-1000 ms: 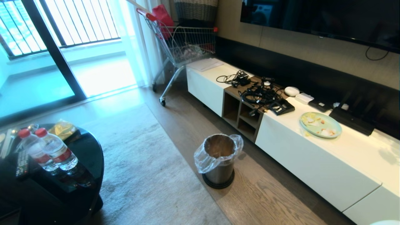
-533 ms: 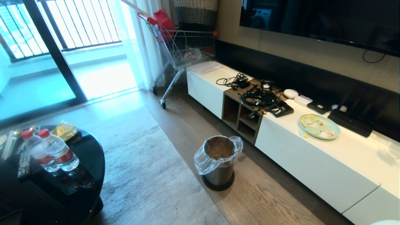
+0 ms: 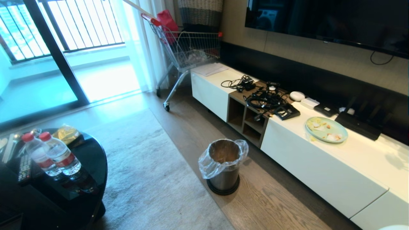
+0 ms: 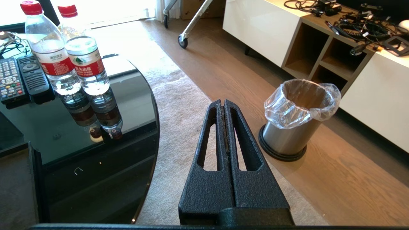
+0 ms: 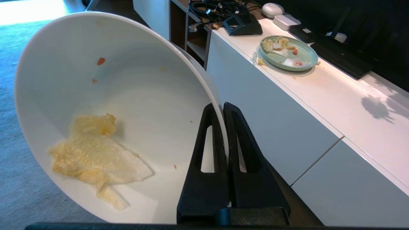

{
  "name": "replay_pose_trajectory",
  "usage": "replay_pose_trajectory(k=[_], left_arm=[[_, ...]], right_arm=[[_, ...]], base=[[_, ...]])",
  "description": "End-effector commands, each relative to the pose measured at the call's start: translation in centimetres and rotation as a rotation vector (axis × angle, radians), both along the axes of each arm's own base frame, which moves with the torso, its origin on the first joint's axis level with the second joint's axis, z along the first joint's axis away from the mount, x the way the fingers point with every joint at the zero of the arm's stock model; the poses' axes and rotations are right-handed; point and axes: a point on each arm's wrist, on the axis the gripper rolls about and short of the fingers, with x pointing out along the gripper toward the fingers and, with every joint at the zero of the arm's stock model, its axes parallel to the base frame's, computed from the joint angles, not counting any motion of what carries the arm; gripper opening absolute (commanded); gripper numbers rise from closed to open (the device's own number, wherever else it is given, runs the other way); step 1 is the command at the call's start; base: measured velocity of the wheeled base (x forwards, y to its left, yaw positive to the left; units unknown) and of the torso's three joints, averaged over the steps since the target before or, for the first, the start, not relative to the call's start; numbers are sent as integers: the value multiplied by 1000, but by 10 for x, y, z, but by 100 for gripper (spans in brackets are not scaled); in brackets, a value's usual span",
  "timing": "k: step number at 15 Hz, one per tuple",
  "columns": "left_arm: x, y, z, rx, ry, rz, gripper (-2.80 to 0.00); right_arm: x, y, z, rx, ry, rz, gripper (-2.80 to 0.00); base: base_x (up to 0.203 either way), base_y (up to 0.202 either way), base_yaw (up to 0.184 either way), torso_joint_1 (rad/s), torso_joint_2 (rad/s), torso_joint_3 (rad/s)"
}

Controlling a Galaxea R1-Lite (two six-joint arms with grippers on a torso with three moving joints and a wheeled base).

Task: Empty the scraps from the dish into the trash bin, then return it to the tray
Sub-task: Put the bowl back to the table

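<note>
The dish [image 5: 105, 105] is up in the right gripper [image 5: 222, 110], jaws clamped tight on its rim, one finger inside the bowl wall and one outside. So the pick-up looks done, but nothing has been tipped yet: the scraps [image 5: 96, 156], pale yellow flakes with a few orange specks higher up the wall, sit in the low part of the tilted bowl, on the side away from the jaws.

Down on the floor, the bin [image 3: 224, 164] stands upright beside the white cabinet [image 3: 319, 166], its clear liner folded over the rim. From the head view its inside looks bare of scraps, though the bottom is hard to make out. It lies near the middle of the scene, between the rug and the cabinet. The dish itself is almost out of the head view, and the wrist view does not show the bin, so I can't tell how close bowl and bin are.

The left gripper [image 4: 223, 103] hangs over the rug edge, jaws pressed together on nothing, with the bin just to its right and the black table [image 4: 134, 105] with two bottles to its left.

Left to do, by my reading: carry the dish over the bin, tip it, then set it back on the tray. No tray shows in any view. The green plate [image 3: 326, 129], with its own bits of food, sits far right on the cabinet.
</note>
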Motion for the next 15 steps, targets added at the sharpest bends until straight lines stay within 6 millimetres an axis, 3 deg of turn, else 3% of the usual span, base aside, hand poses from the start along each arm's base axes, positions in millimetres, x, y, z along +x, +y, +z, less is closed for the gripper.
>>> replay_pose_trajectory(k=[1,15], left_arm=[[0,0,0,-1,-1,1,-280],[0,0,0,-1,-1,1,-280]], right_arm=[[0,0,0,-1,2,1,-280],[0,0,0,29,2,2,-280]], base=[[0,0,0,0,0,0],[0,0,0,0,0,0]])
